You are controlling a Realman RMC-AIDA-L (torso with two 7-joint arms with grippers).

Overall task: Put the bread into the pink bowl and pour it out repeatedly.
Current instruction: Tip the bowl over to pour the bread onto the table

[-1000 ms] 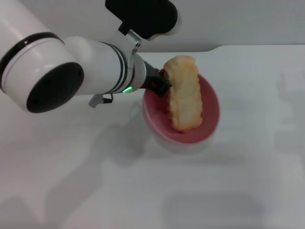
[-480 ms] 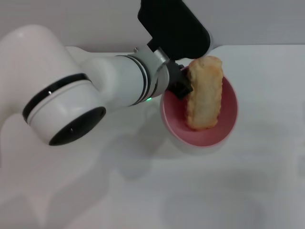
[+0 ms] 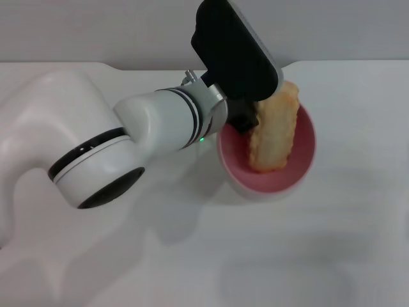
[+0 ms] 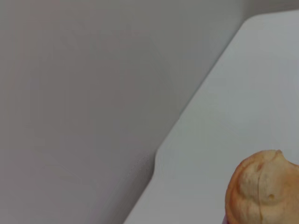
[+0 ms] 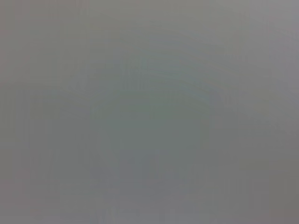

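Now left gripper [image 3: 246,121] at pink bowl [image 3: 300,167] rim, finger state unclear; bread [image 3: 273,135] inside, shifted right.

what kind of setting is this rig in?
Probably a lab or test bench, not a kitchen: a plain white table against a bare grey wall, holding only a pink bowl with toy bread propped inside, the left gripper at its rim.

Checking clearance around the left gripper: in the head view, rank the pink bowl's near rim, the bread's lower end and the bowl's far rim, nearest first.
From the left gripper:
1. Pink bowl, near rim, at the gripper.
2. Bread, lower end, mid-bowl.
3. Bowl's far rim, toward the robot's right.
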